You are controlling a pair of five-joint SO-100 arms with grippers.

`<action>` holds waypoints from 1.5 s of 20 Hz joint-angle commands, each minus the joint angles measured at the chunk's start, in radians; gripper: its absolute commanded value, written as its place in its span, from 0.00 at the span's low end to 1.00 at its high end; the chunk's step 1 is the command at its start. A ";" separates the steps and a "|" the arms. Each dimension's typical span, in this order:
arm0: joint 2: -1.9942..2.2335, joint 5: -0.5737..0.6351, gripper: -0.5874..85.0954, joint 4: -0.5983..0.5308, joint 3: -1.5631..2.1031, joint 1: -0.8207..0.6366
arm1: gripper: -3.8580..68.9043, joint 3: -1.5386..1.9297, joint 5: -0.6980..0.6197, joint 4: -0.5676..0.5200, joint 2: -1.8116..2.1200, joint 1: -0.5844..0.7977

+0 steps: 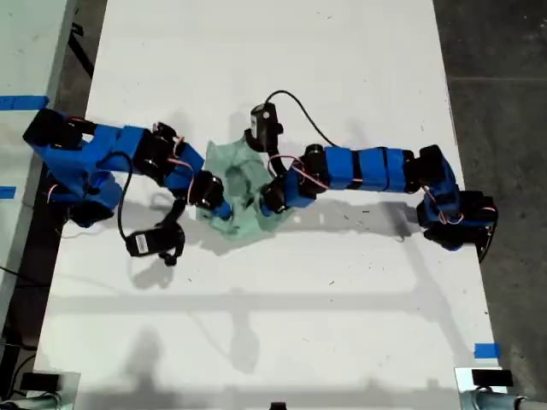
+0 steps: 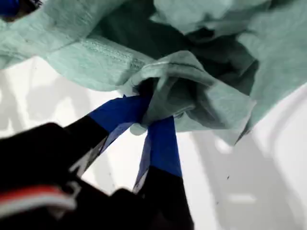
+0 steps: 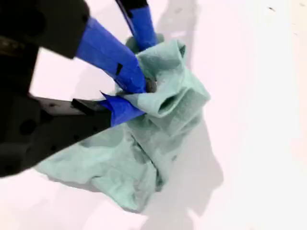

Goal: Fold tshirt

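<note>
The tshirt (image 1: 242, 177) is a crumpled pale mint-green heap at the middle of the white table (image 1: 282, 325). Two blue arms reach in from the exterior view's left and right, and their jaws meet at the heap. I cannot tell which arm is which. My first gripper (image 2: 144, 120) is shut on a bunched fold of the tshirt (image 2: 216, 105), which is lifted above the table. My second gripper (image 3: 141, 96) is shut on another bunched fold, and the rest of the tshirt (image 3: 139, 158) droops below it. The other gripper's blue finger (image 3: 141, 24) shows just beyond.
A black cable (image 1: 299, 107) loops over the table behind the heap. Blue tape marks sit at the exterior view's lower right (image 1: 485, 350) and at its left edge (image 1: 21, 102). Dark floor (image 1: 504, 68) lies past the table's edge on the exterior view's right.
</note>
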 commanded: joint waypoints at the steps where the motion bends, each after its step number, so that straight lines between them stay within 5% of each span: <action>1: 0.267 0.094 0.01 -0.106 0.239 -0.192 | 0.04 -0.061 -0.066 -0.140 0.072 0.095; 6: 0.411 0.186 0.03 -0.225 0.546 -0.397 | 0.04 -0.061 -0.092 -0.307 -0.020 0.187; 7: 0.417 0.198 0.14 -0.238 0.555 -0.413 | 0.15 -0.061 -0.092 -0.311 -0.021 0.198; 8: 0.436 0.199 0.25 -0.242 0.568 -0.442 | 0.42 -0.061 -0.112 -0.308 -0.015 0.210; 9: 0.460 0.198 0.30 -0.230 0.583 -0.500 | 0.52 -0.063 -0.153 -0.302 0.005 0.227; 14: 0.776 0.357 0.34 -0.173 0.673 -0.994 | 0.36 -0.025 -0.204 -0.044 0.249 0.479; 17: 0.873 0.408 0.34 -0.153 0.673 -1.143 | 0.33 0.032 -0.264 0.121 0.422 0.638; 20: 0.939 0.393 0.32 -0.172 0.750 -1.085 | 0.32 0.272 -0.284 0.201 0.637 0.693; 23: 1.150 0.331 0.27 -0.253 0.956 -0.882 | 0.27 0.730 -0.245 0.127 0.950 0.647; 28: 1.704 0.086 0.06 -0.397 1.385 -0.390 | 0.26 1.448 0.014 -0.032 1.453 0.387; 30: 1.835 -0.031 0.01 -0.408 1.514 -0.256 | 0.16 1.706 0.153 -0.115 1.637 0.275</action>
